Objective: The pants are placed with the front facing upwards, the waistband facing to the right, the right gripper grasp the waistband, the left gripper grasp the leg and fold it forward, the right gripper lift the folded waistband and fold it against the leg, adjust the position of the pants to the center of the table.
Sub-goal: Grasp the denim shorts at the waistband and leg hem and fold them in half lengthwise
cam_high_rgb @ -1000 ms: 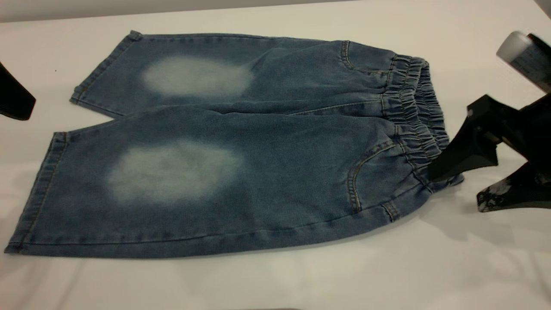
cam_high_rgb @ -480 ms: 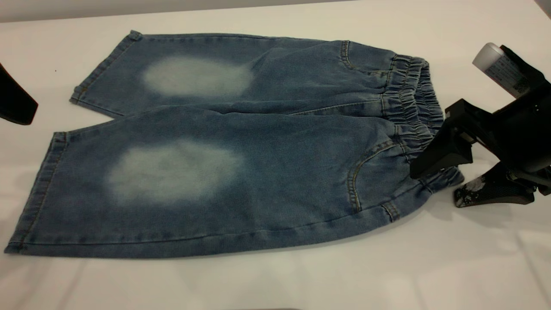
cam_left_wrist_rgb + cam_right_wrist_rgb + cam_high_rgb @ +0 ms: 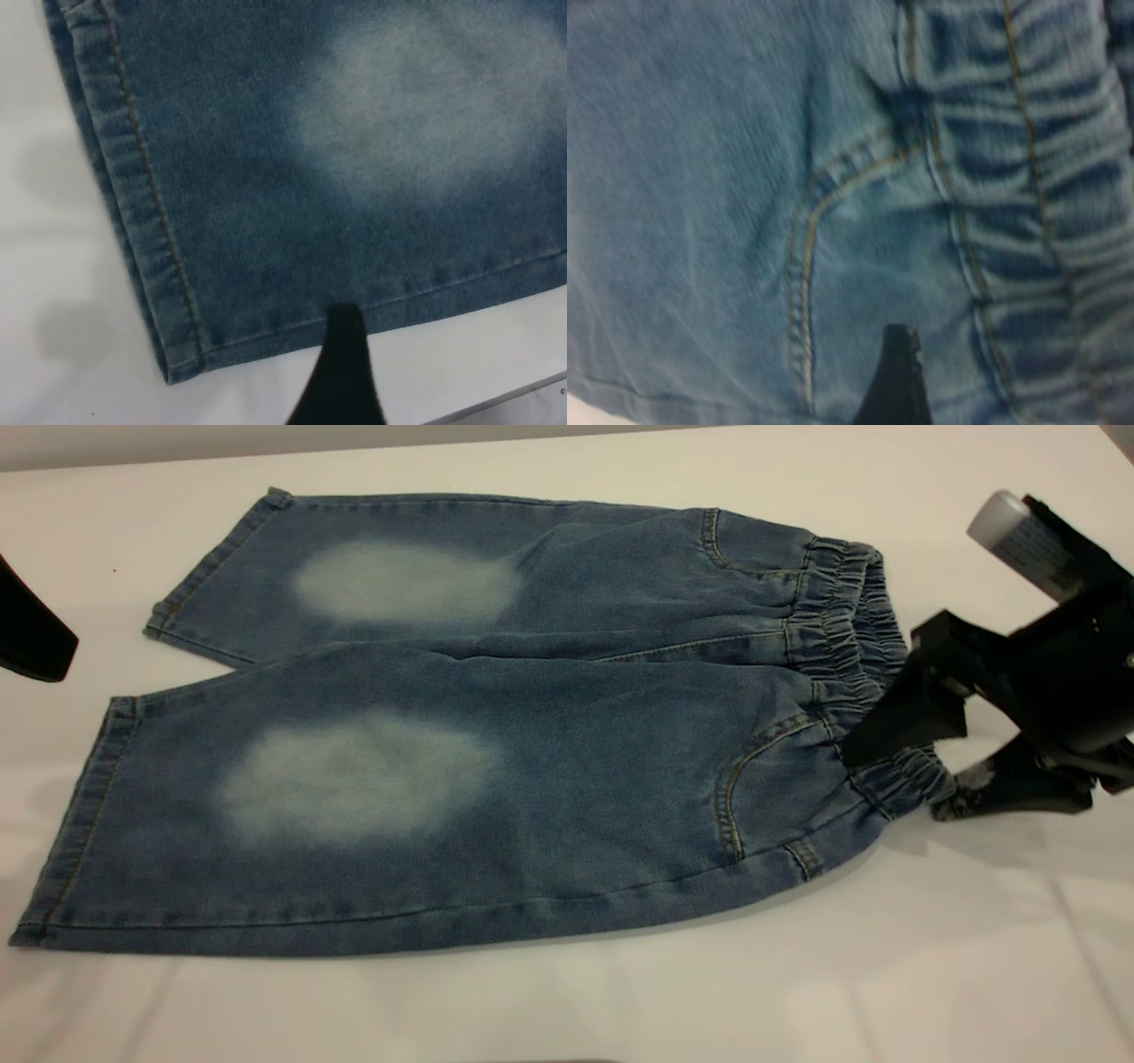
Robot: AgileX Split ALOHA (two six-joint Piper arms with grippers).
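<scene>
Pants (image 3: pixel 496 726) are laid flat on white worktop (image 3: pixel 567 1010), front up, waistband (image 3: pixel 855 664) to the right. Right gripper (image 3: pixel 890 784) is set at waistband's near end, fingers apart, upper over the gathers, lower beside the edge. Left gripper (image 3: pixel 31 638) is seen at far left, off the leg hem; finger state can't be told.

Lying flat on table (image 3: pixel 567 1010): pants (image 3: pixel 496 726), waistband (image 3: pixel 850 646) pointing right, legs left. Straddling waistband's near end: right gripper (image 3: pixel 890 784). Sitting off left of the legs: left gripper (image 3: pixel 31 633).
</scene>
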